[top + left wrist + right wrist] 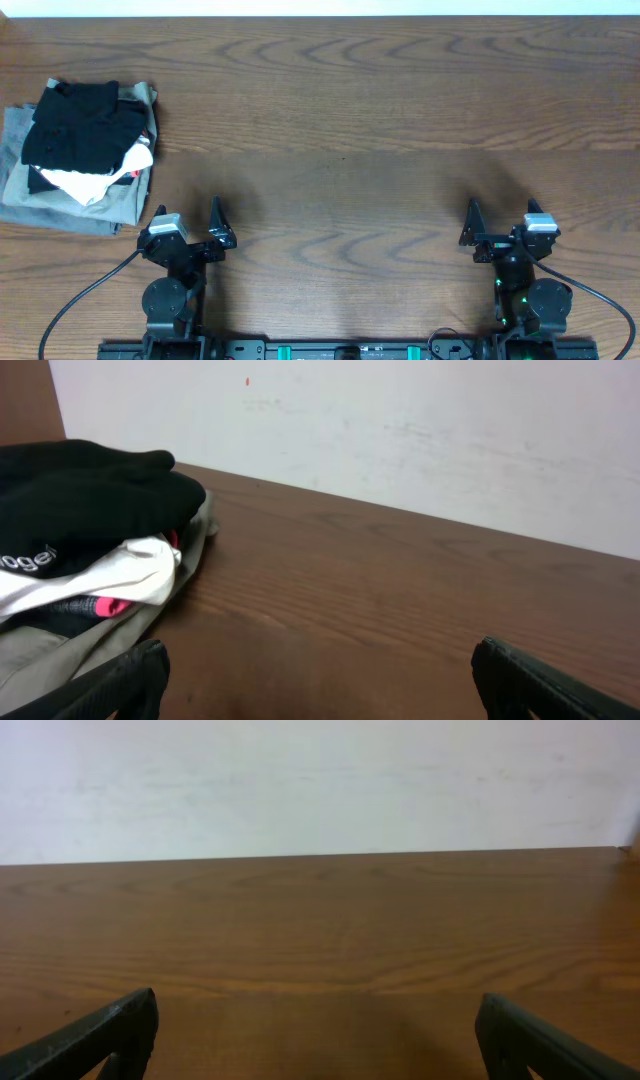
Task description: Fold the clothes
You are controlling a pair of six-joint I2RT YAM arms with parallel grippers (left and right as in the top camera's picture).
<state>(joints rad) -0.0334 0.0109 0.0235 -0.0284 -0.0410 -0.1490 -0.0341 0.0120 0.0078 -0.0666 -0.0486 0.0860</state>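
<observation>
The brown wooden desk (350, 120) fills the overhead view, bare across its middle and right. The only cloth is a heap at its left edge. At the bottom of that heap is a grey-olive garment (60, 205). The black T-shirt (85, 125) lies bunched on top of the heap, with a white garment (95, 180) poking out from under its near edge. The shirt is rumpled rather than laid flat, so it shows no clear long axis. Its black mass runs roughly from the near left of the heap toward the far right, and I cannot tell which way collar or hem points. It looks light, soft and limp, so it should sag and drape once lifted and may drag the white piece along. A pinch on a raised fold at its near right edge, or on two separated edges, seems the safest hold. The left tool (188, 215) sits low at the near edge, near the heap but apart from it, jaws spread wide and holding nothing. The right tool (503, 218) sits well apart on the other side, also spread and bare.
</observation>
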